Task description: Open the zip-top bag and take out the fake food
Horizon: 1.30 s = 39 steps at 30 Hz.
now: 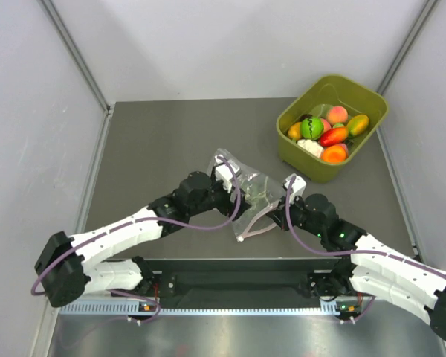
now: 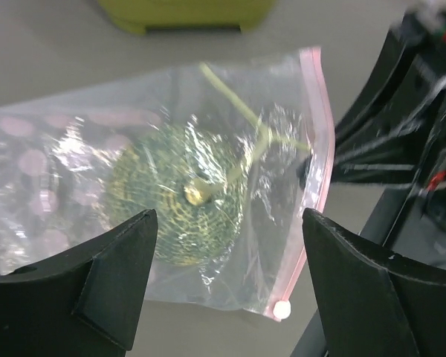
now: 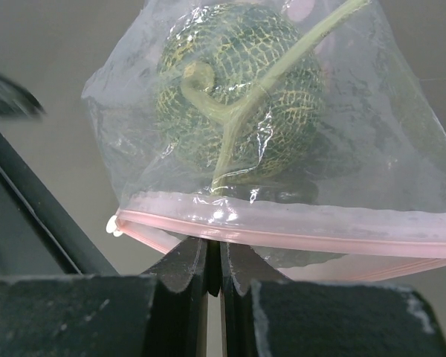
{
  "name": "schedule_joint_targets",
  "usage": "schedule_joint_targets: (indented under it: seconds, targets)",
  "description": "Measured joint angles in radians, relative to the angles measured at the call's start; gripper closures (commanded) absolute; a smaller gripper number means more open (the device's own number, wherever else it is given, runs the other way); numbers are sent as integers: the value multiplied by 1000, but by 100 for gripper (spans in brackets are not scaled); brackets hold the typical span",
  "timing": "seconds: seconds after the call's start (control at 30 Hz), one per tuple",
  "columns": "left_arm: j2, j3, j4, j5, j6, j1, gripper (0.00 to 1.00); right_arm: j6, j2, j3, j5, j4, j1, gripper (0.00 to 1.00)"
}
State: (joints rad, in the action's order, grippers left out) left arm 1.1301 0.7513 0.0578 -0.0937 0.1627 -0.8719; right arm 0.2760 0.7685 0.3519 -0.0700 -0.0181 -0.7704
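Mid-table, a clear zip-top bag [image 1: 253, 195] is lying on the grey table [image 1: 156, 141] between the two arms, with a green netted toy melon [image 3: 238, 82] sitting inside it, stem and all. The right gripper [image 3: 214, 249] is pinching the bag's pink zip strip [image 3: 320, 223], its jaws pressed together on the plastic. The left gripper [image 2: 229, 223] is holding its jaws wide apart and gripping nothing, the bagged melon showing between its fingers. Toward the table's far right corner, an olive-green tub [image 1: 357, 149] is holding more toy fruit [image 1: 328, 134].
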Motion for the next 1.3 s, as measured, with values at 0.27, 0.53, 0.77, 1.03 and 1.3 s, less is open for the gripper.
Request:
schedule_joint_targets:
  seconds: [0.27, 0.53, 0.77, 1.03, 1.3]
  targets:
    - [143, 27, -11, 10, -59, -21, 16, 14, -16, 0, -12, 2, 0, 100]
    - [238, 69, -9, 7, -70, -26, 77, 14, -20, 0, -27, 4, 0, 100]
    - [256, 92, -9, -29, -71, -25, 87, 11, 6, 0, -32, 4, 0, 100]
    - [279, 143, -21, -137, -31, -13, 87, -8, 70, -12, -61, 5, 0, 100]
    - [323, 184, -21, -289, 48, 94, 97, -13, 77, -17, -82, 3, -2, 100]
